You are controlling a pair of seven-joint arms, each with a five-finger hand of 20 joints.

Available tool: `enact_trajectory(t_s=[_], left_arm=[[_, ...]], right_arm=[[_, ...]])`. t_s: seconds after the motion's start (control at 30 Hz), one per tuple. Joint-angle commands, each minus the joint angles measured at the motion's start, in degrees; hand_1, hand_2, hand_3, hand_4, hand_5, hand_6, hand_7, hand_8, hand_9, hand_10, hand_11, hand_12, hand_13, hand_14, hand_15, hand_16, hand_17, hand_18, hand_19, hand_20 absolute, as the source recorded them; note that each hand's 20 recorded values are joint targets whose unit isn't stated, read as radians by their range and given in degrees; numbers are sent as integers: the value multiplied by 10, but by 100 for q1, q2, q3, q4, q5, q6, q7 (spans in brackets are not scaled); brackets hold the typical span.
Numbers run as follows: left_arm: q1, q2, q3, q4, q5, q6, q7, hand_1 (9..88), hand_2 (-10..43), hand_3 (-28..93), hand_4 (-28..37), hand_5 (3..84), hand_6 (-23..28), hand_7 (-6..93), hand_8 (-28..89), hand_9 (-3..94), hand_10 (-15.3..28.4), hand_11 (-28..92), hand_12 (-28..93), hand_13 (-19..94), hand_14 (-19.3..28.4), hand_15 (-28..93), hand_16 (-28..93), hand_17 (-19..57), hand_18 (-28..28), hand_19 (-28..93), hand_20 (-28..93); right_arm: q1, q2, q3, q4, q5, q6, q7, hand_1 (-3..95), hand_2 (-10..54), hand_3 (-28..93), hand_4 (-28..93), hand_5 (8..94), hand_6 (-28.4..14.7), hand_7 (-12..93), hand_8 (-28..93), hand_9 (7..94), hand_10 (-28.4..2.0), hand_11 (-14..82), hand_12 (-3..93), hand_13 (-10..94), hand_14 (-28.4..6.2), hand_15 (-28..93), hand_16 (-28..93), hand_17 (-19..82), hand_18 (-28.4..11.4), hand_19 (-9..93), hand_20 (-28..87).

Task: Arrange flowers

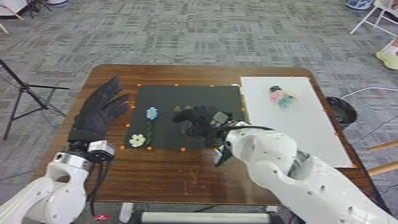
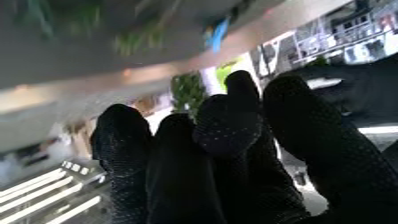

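Blue flower (image 1: 152, 113): on black mat (image 1: 182, 92), bloom pointing away from robot, long axis fore-and-aft. Brown desk (image 1: 169, 172); carpeted floor (image 1: 204, 30). Visible flowers: blue, one; white (image 1: 137, 140), one; pink (image 1: 276, 95) and teal (image 1: 285, 102), one each, on white board (image 1: 306, 122). Left hand (image 1: 94, 116): spread, fingers straight. Right hand (image 1: 201, 116): above mat, fingers mostly closed.

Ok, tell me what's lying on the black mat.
A blue flower and, nearer the robot, a white flower lie on the left side of the black mat. The right hand hides part of it; what lies beneath cannot be seen.
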Motion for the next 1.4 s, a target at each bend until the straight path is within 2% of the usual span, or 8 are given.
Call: enact_trajectory(t_s=[0.03,0.13,0.2,0.3,0.47,0.83,1.0,1.4], left_arm=[[19,32,-5,-33,20,17,-17,278,-42,658,-253,232,17,162,-78,174,96,134,193,158,128,238,64,-111,188,355,124],[36,40,-4,-53,18,25,-8,278,-42,658,-253,232,17,161,-78,174,96,134,192,158,128,238,64,-111,188,355,124],[-24,29,34,-15,23,-13,-20,278,-41,657,-253,232,17,160,-78,174,96,134,192,158,128,238,64,-111,187,355,124],[-58,33,66,-11,35,-36,-26,278,-42,658,-253,232,17,160,-77,174,96,133,192,158,128,238,64,-111,188,355,124],[1,41,21,-33,31,-22,-28,278,-42,658,-252,232,16,162,-78,174,96,133,193,158,128,238,64,-111,188,355,124],[-37,27,38,-18,29,-23,-39,277,-42,659,-253,232,16,162,-78,175,96,132,193,159,128,239,63,-111,187,355,123],[28,27,-13,-47,37,-12,-32,277,-41,658,-254,232,16,162,-78,175,96,133,193,159,129,238,63,-111,188,355,124],[12,27,-5,-46,33,-16,-31,277,-41,658,-252,232,16,161,-78,175,96,133,192,158,128,237,64,-111,187,355,123]], right_arm=[[518,-102,-238,444,-280,-213,178,200,167,921,-49,418,-2,114,-109,851,-107,668,308,863,-54,899,317,484,-230,932,571],[693,-172,-536,729,-404,-342,268,200,168,921,-50,420,0,115,-110,852,-108,670,309,863,-54,899,315,484,-230,932,570],[819,-237,-709,937,-513,-474,356,200,167,922,-50,419,1,116,-110,853,-107,671,308,865,-54,901,314,487,-230,932,570],[865,-233,-800,1076,-579,-598,406,201,166,923,-50,419,1,117,-111,855,-106,672,307,866,-54,903,312,488,-230,932,571],[1038,-89,-1080,1216,-640,-679,361,200,168,924,-50,418,2,119,-112,856,-105,674,306,868,-52,905,311,490,-229,932,572],[1249,294,-1434,1058,-660,-519,-1,199,171,925,-53,423,6,127,-116,859,-105,676,305,870,-52,906,311,492,-229,932,574],[1189,410,-1447,926,-608,-518,-67,198,172,926,-55,428,9,131,-118,861,-104,677,306,870,-52,906,311,492,-230,932,576],[1067,320,-1521,702,-653,-513,-263,196,172,930,-57,434,9,135,-121,863,-104,676,308,871,-52,907,312,495,-232,932,577]])
